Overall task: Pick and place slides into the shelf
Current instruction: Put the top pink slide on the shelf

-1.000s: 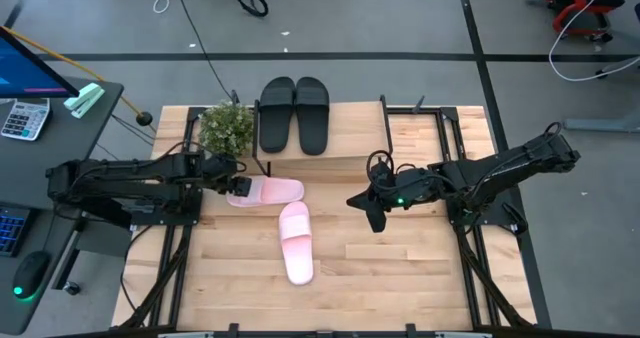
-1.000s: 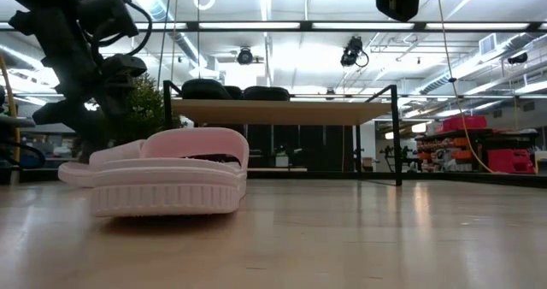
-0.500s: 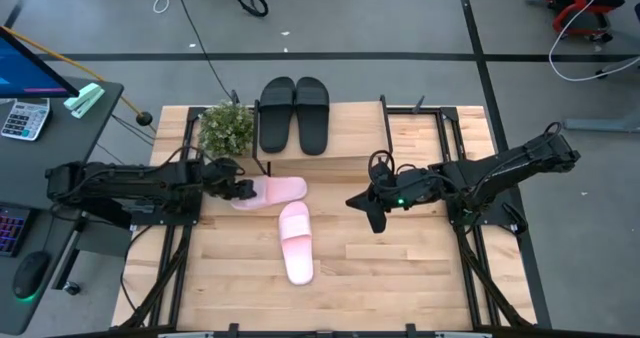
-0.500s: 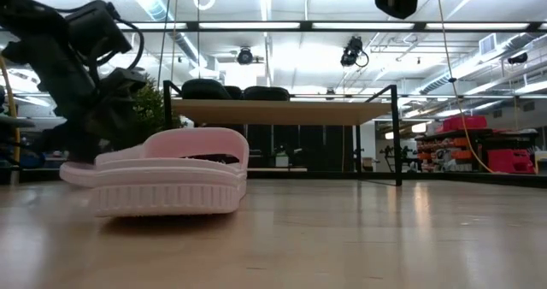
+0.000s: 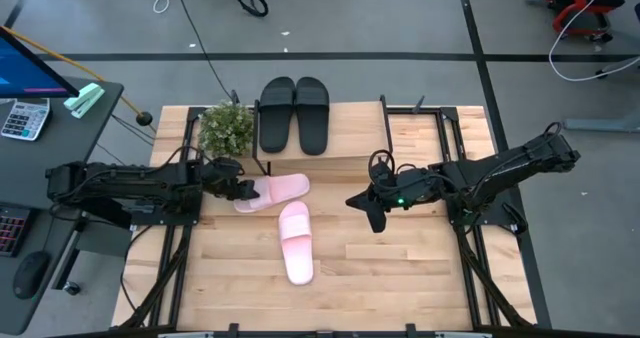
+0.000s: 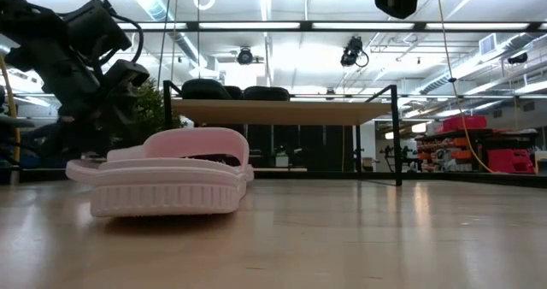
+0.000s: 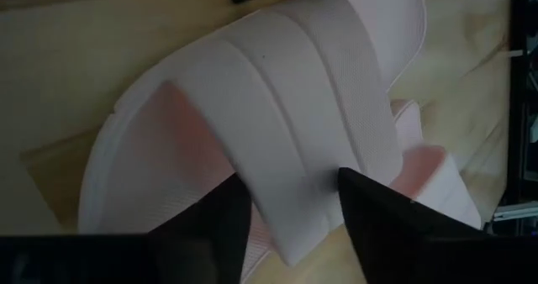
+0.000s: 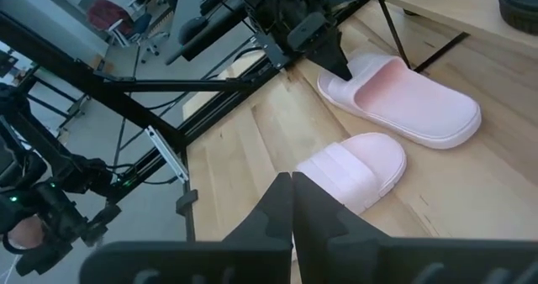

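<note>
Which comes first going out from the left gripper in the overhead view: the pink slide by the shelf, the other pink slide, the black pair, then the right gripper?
1. Pink slide by the shelf: at the left gripper.
2. Other pink slide: toward the table's front.
3. Black pair: on the shelf.
4. Right gripper: across the table.

Items 2 and 3 are close to call.

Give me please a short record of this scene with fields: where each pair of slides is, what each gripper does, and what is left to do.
black slides: both on the shelf top, side by side
pink slides: both on the table, one by the shelf, one nearer the front
left gripper: at the pink slide by the shelf, fingers astride its strap
right gripper: shut, empty, above the table
left to do: both pink slides not yet on the shelf
</note>
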`<act>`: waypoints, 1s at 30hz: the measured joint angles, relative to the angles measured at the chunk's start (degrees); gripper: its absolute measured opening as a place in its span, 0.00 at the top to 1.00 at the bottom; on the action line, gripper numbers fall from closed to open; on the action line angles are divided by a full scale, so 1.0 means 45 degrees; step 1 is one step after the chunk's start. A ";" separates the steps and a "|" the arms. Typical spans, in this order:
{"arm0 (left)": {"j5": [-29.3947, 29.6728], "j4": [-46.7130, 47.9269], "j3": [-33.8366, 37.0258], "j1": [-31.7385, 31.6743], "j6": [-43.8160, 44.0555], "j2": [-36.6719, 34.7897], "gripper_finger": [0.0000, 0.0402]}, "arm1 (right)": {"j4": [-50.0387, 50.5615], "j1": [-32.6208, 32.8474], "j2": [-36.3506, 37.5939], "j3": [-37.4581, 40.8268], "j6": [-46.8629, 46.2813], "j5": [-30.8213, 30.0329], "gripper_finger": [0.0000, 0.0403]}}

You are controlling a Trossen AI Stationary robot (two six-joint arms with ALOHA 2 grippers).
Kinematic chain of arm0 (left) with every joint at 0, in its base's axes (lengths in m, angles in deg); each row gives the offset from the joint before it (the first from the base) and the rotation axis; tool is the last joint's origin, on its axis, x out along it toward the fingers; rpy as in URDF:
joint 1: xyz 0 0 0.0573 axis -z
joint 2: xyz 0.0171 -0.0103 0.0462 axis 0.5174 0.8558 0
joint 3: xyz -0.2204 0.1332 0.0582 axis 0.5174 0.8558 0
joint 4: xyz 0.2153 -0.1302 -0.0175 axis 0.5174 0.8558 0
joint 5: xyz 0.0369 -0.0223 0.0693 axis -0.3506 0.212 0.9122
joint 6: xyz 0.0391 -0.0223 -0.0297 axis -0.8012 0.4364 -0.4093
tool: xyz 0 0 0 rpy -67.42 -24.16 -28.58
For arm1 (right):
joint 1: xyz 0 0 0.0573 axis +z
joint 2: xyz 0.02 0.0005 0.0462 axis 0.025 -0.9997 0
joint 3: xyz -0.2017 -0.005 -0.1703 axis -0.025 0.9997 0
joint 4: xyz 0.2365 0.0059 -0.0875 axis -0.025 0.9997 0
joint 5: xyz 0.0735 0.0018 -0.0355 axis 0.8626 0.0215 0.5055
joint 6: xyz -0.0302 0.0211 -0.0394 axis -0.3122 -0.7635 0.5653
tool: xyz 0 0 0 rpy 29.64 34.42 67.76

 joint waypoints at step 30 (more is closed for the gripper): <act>0.0284 0.0031 -0.0005 0.1416 0.2714 -0.2898 0.98 | 0.0015 0.0000 0.0000 0.0000 0.0205 -0.0227 0.99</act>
